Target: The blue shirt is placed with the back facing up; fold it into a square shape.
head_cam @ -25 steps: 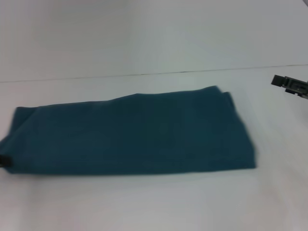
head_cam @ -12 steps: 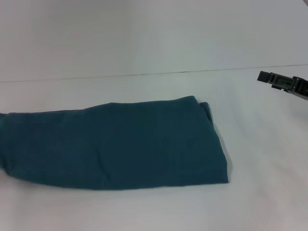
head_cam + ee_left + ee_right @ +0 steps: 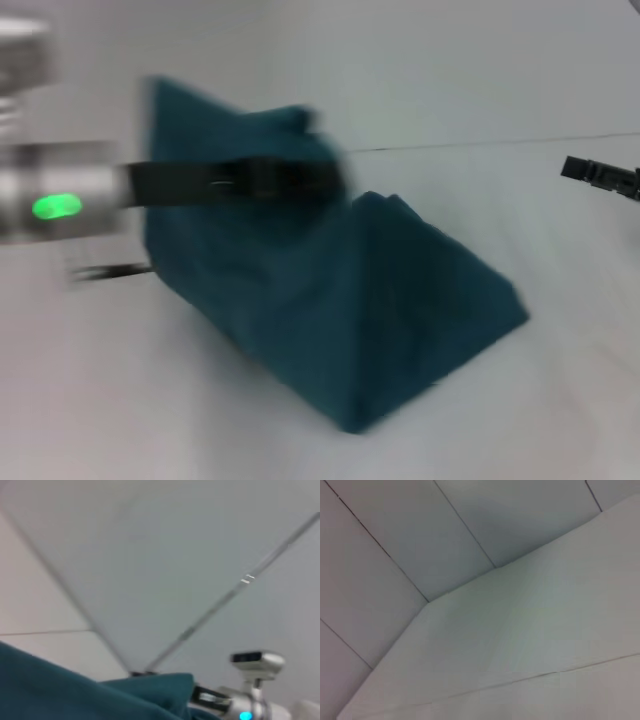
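Note:
The blue shirt [image 3: 400, 310] is a folded dark teal band. Its left end is raised off the white table [image 3: 560, 420] and carried over toward the right, while its right end still lies flat. My left arm reaches in from the left, and my left gripper [image 3: 325, 180] is shut on the lifted cloth near its top edge. In the left wrist view, teal cloth of the blue shirt [image 3: 75, 690] fills the lower corner. My right gripper [image 3: 572, 168] hangs at the far right edge, well apart from the shirt. The right wrist view shows only table and wall.
The table's far edge [image 3: 480, 145] runs across behind the shirt, with a pale wall beyond it. A silver robot part with a lit indicator [image 3: 250, 700] shows past the cloth in the left wrist view.
The shirt first slid left while lying flat. Now my left arm has swung in and lifted the shirt's left end up and to the right. The right gripper barely moved.

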Available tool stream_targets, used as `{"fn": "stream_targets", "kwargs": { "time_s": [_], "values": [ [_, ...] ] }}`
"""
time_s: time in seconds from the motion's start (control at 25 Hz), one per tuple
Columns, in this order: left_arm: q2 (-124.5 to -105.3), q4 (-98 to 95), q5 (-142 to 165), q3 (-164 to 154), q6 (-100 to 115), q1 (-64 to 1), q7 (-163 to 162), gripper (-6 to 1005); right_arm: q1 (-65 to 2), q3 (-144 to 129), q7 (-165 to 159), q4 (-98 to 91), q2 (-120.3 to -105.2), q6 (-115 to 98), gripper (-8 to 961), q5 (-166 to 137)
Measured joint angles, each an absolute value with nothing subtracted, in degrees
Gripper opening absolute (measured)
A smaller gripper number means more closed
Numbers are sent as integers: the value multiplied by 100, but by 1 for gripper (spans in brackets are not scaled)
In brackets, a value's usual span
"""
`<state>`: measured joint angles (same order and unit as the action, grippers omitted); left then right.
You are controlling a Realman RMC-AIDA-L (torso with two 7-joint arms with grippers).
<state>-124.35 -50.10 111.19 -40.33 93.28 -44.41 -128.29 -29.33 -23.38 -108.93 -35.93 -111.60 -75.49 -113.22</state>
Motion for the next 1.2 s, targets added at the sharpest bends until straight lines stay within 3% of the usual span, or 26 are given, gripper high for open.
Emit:
{"fn": "stream_targets", "kwargs": {
  "time_s": [0.4, 0.76, 0.96, 1.2],
  "values": [
    [-12464, -2375, 8608, -6380, 6385, -5790, -11592, 74, -2904, -2394, -10579, -3579, -11081, -7582, 880, -11363],
    [-12468, -1984, 7143, -7023, 6119, -5665, -10967, 81, -2944, -2613, -10516, -3590, -11103, -7571, 880, -11382],
    [-12471, -2011, 7113, -7051, 6205, -5629, -10949, 284, -2944, -2633, -10498, -3591, -11101, -7541, 880, -11382],
    [-12472, -2250, 7121, -7260, 6249, -5432, -10895, 439, -2939, -2654, -10494, -3576, -11100, -7455, 880, -11382]
  ]
}}
